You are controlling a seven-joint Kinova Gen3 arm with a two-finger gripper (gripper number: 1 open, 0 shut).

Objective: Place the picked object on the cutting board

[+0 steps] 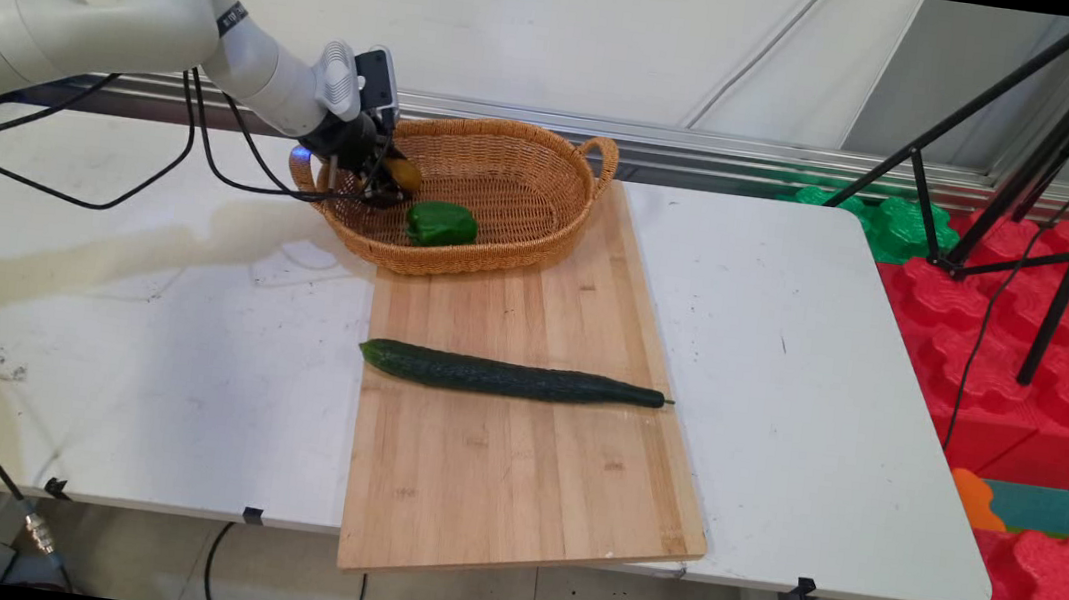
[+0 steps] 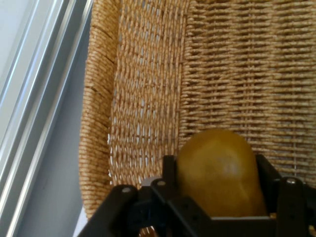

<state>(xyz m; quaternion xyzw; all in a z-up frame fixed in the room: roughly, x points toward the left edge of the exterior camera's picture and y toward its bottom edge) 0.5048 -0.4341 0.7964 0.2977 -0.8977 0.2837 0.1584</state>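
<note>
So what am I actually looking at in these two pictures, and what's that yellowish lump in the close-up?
The white jointed machine is a robot arm, ending in a black two-finger gripper. The wide picture comes from a fixed camera looking down across a white table. The close-up comes from a camera on the arm's hand, looking along the fingers. On the table lies a wooden board with a long dark cucumber across it. A wicker basket sits at the board's far end, with a green pepper inside. The yellowish lump sits between the gripper's fingers, inside the basket; I can't tell what it is.
</note>
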